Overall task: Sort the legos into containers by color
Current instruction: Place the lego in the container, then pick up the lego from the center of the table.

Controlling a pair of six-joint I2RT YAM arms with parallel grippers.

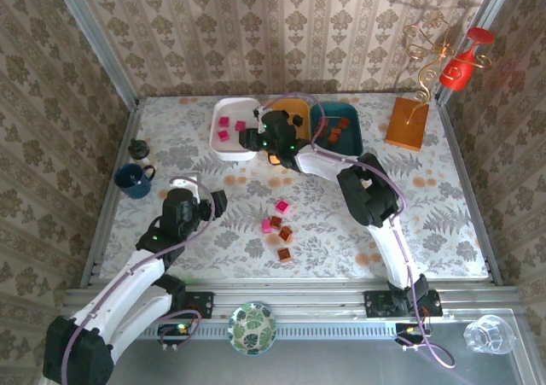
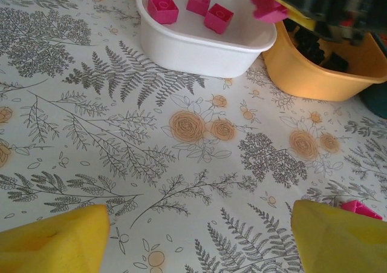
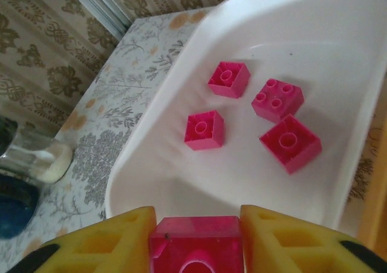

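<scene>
Floral tabletop [image 1: 444, 206]; right gripper [image 3: 195, 233] pinches pink lego [image 3: 195, 249] over white tray [image 3: 254, 182].

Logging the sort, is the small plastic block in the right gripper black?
No, the small plastic block clamped in the right gripper is magenta pink, above the white plastic tray.

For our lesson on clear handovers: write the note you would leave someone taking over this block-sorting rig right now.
Left gripper: open, empty, over the table.
Right gripper: shut on a pink block, above the white tray.
Done: four pink blocks in the white tray; black blocks in the orange tray; brown blocks in the teal tray.
Left: drop the held block, then sort two loose pink blocks and three loose brown blocks on the table.
</scene>
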